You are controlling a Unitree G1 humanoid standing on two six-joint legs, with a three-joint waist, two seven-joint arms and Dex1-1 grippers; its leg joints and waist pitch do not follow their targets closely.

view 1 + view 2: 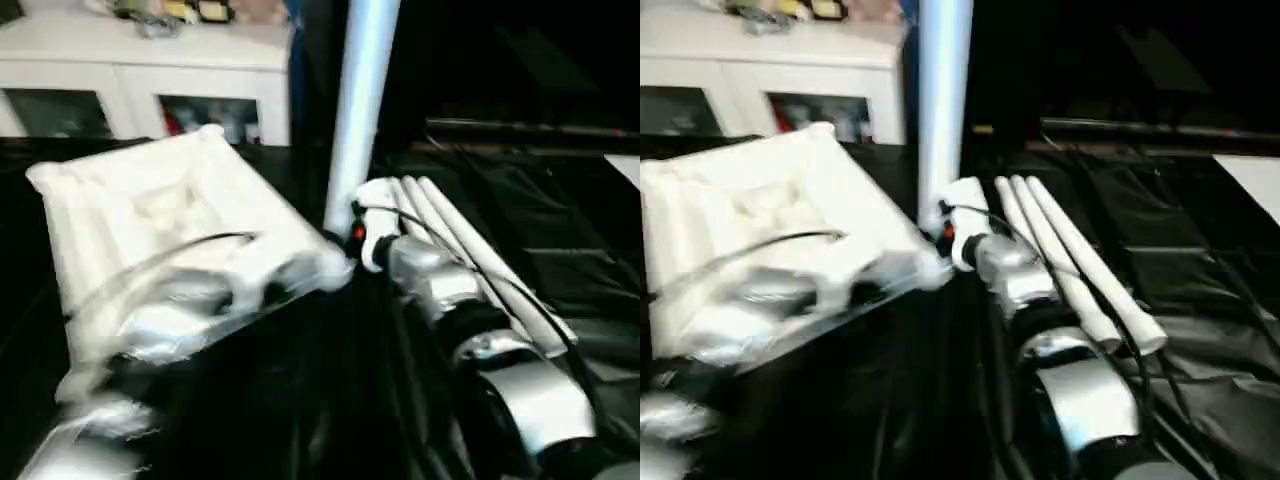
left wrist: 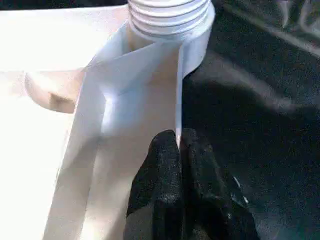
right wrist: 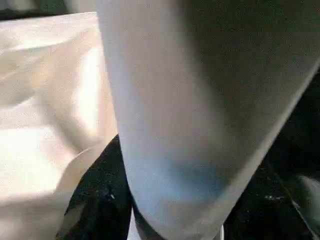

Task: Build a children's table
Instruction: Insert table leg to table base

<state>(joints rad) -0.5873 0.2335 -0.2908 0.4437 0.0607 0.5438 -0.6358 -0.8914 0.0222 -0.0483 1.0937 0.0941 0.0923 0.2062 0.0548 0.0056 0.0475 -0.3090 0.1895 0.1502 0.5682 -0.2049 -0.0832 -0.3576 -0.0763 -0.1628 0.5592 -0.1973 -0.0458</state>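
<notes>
A home-like room (staged, perhaps): white glass-doored cabinet [image 1: 140, 75], black-draped work surface [image 1: 330, 400].

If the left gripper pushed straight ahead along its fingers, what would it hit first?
Probably the threaded end of the upright leg seated in the tabletop's corner socket. The left gripper is shut on the tabletop's thin edge wall, which runs straight toward it.

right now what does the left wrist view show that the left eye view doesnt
The left wrist view gives the close detail: the left gripper's black fingers pinched on the tabletop's thin side wall, just below a leg's threaded end at the corner socket. The left eye view gives the wider scene: the leg standing upright at the right arm, three spare legs on black cloth, a white cabinet behind. Both show tabletop and leg.
</notes>
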